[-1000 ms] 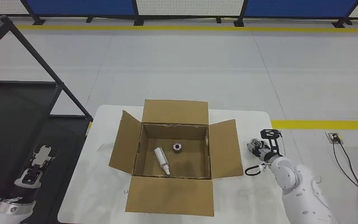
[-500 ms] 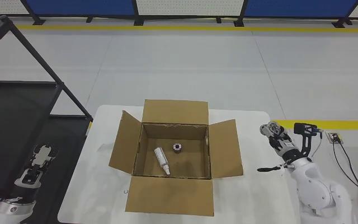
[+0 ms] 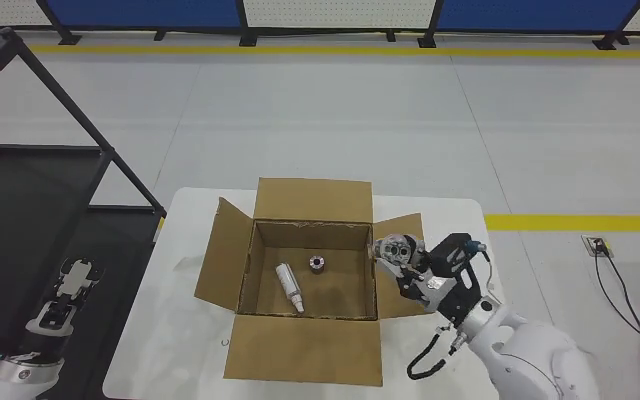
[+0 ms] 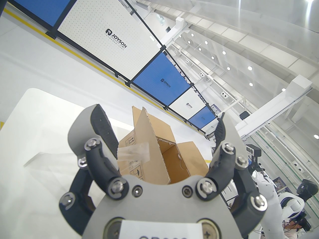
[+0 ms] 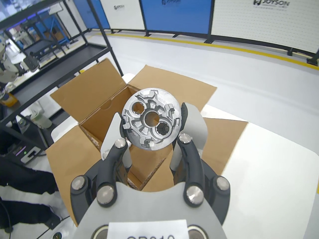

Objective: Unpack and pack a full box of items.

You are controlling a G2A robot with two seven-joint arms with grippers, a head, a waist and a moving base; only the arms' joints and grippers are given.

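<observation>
Off the left edge of the white table (image 3: 165, 310) stands a black metal shelf rack (image 3: 60, 200), near the left gripper (image 4: 160, 116), its fingers spread and empty. On the table sits an open brown cardboard box (image 3: 313, 198), with a white tube-shaped bottle (image 3: 290, 287) and a small dark round part (image 3: 317, 264) on its floor. Over the box's right flap, the right gripper (image 5: 151, 118) pinches a silver cast-metal disc (image 5: 137, 128) by its rim, its central bore and round holes showing.

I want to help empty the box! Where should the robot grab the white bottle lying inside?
Take the white bottle by its thick body, not the thin tip. Come straight down through the open top of the box: the bottle lies flat on the bottom, walls all round.
</observation>
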